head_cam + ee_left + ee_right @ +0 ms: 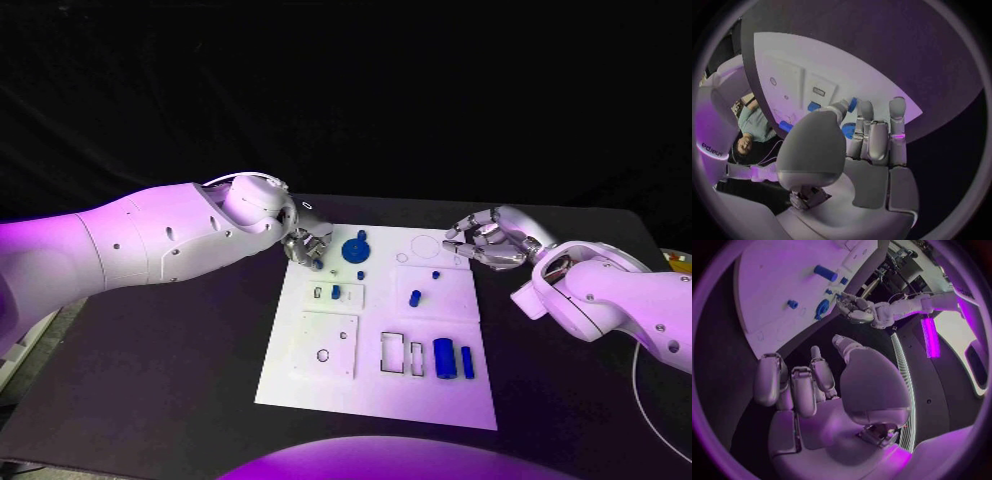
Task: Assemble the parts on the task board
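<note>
The white task board [382, 385] lies in the middle of the black table. A round blue part [358, 247] sits at its far left corner. My left hand [307, 248] hovers just beside it, fingers pointing down, with a small blue piece [319, 265] at the fingertips. In the left wrist view, blue [848, 131] shows in the gap between thumb and fingers [879, 135]; I cannot tell whether it is touched. My right hand [488, 240] hangs over the board's far right corner, fingers loosely curled, holding nothing. The right wrist view shows its empty palm [817, 390] and the round part [822, 307].
Two blue cylinders [444, 357] [467, 362] lie side by side at the board's near right. Small blue parts [415, 297] [336, 292] sit mid-board. Bare black table [173, 380] lies on both sides of the board.
</note>
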Robot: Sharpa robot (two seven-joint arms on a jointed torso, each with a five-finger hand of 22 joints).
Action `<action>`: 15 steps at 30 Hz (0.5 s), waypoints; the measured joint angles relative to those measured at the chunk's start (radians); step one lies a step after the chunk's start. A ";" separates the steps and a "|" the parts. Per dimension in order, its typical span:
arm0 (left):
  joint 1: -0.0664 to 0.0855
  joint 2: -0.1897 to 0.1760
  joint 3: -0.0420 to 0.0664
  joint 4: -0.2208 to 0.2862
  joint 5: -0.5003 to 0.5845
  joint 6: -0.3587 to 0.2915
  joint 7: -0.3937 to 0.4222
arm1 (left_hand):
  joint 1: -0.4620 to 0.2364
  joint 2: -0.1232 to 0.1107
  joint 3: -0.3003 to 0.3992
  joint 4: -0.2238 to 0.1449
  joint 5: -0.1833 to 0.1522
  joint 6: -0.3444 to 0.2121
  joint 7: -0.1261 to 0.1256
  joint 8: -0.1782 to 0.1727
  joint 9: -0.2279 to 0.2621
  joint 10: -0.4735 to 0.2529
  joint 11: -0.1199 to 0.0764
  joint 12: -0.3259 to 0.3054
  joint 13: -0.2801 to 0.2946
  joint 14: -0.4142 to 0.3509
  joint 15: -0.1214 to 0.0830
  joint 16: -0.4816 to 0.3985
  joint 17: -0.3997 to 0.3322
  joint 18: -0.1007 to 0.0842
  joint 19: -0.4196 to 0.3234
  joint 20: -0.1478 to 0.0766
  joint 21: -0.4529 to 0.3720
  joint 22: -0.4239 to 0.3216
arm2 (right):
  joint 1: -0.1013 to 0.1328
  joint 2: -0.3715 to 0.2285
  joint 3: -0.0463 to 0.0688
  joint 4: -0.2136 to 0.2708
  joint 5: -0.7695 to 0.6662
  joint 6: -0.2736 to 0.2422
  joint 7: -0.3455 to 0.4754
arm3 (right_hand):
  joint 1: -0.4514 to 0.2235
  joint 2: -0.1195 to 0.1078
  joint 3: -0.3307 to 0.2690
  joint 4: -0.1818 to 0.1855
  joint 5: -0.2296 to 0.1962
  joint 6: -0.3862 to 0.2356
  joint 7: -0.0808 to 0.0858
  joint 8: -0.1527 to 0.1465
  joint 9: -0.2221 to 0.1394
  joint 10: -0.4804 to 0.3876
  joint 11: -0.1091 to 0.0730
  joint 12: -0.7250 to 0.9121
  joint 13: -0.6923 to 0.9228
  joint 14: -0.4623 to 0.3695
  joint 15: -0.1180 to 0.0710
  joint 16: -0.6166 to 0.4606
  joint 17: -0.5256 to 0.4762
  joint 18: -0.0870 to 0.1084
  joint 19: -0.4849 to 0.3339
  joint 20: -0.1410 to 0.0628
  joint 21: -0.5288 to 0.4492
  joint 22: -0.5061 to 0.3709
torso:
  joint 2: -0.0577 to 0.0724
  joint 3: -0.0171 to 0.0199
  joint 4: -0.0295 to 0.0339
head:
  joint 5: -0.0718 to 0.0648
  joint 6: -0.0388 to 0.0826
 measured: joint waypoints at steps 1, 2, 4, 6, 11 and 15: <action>0.000 0.000 0.000 0.000 0.000 0.000 0.000 | 0.000 0.000 0.006 0.000 0.000 0.002 0.002 0.000 -0.001 0.000 0.000 -0.004 -0.001 -0.002 -0.002 0.000 0.000 0.000 0.000 0.000 0.000 0.000 | 0.000 0.000 0.000 0.000 0.000 0.000 0.000 | 0.000 0.000 0.000 0.000 0.000 0.000 0.000 0.000 0.000 0.000 0.000 0.000 0.000 0.000 0.000 0.000 0.000 0.000 0.000 0.000 0.000 0.000 | 0.000 0.0001 0.0000 | 0.000 0.000; 0.000 -0.001 0.000 0.002 0.000 0.000 0.000 | 0.000 0.000 0.010 0.001 0.000 0.004 0.004 -0.003 -0.002 0.000 0.000 -0.006 -0.002 -0.004 -0.004 0.000 0.000 0.000 0.000 0.000 0.000 0.000 | 0.000 0.000 0.000 0.000 0.000 0.000 0.000 | 0.000 0.000 0.000 0.000 0.000 0.000 0.000 0.000 0.000 0.000 0.000 0.000 0.000 0.000 0.000 0.000 0.001 0.000 0.000 0.000 0.000 0.000 | 0.000 0.0001 0.0000 | 0.000 0.000; 0.000 -0.002 0.000 0.004 0.000 0.000 0.000 | 0.000 0.000 0.017 0.000 0.000 0.010 0.001 -0.004 -0.002 0.000 0.000 -0.009 -0.004 -0.004 -0.004 0.000 0.000 0.000 0.000 0.000 0.000 0.000 | 0.000 0.000 0.000 0.000 0.000 0.000 0.000 | 0.000 0.000 0.000 0.000 0.000 0.000 0.000 0.000 0.000 0.000 0.000 0.000 0.000 0.000 0.000 0.000 0.001 0.000 0.000 0.000 0.000 0.000 | 0.000 0.0000 0.0000 | -0.001 -0.001; 0.000 -0.003 0.000 0.007 0.000 0.000 0.001 | 0.000 0.000 0.026 0.001 0.000 0.012 0.001 -0.004 -0.002 0.000 0.000 -0.012 -0.006 -0.004 -0.004 0.000 0.000 0.000 0.000 0.000 0.000 0.000 | 0.000 0.000 0.000 0.000 0.000 0.000 0.000 | 0.000 0.000 0.000 0.000 0.000 0.000 0.000 0.000 0.000 0.000 0.000 0.000 0.000 0.000 0.000 0.000 0.001 0.000 0.000 0.000 0.000 0.000 | 0.000 -0.0001 0.0000 | -0.001 -0.001; 0.000 -0.004 0.000 0.011 0.001 -0.001 0.002 | -0.007 0.007 0.042 0.002 0.000 0.016 -0.002 -0.007 -0.004 0.004 -0.004 -0.017 -0.009 -0.004 -0.004 0.000 0.000 0.000 0.000 0.000 0.000 0.003 | 0.000 0.000 0.000 0.000 0.000 0.000 0.000 | 0.000 0.000 0.000 0.000 0.000 0.000 0.000 0.000 0.000 0.000 0.000 0.000 0.000 0.000 0.000 0.000 0.001 0.000 0.000 0.000 0.000 0.000 | 0.000 -0.0005 0.0001 | -0.001 -0.002; 0.000 -0.005 0.000 0.011 0.002 -0.001 0.004 | -0.007 0.007 0.045 0.001 0.000 0.019 0.002 -0.012 -0.004 0.004 -0.004 -0.018 -0.010 -0.004 -0.004 0.000 0.000 0.000 0.000 0.000 0.000 0.003 | 0.000 0.000 0.000 -0.001 0.000 0.000 0.000 | 0.000 0.000 0.000 0.000 0.000 0.000 0.000 0.000 0.000 0.000 0.000 0.000 0.000 0.000 0.000 0.000 0.001 0.000 0.000 0.000 0.000 0.000 | 0.000 -0.0005 0.0002 | -0.001 -0.003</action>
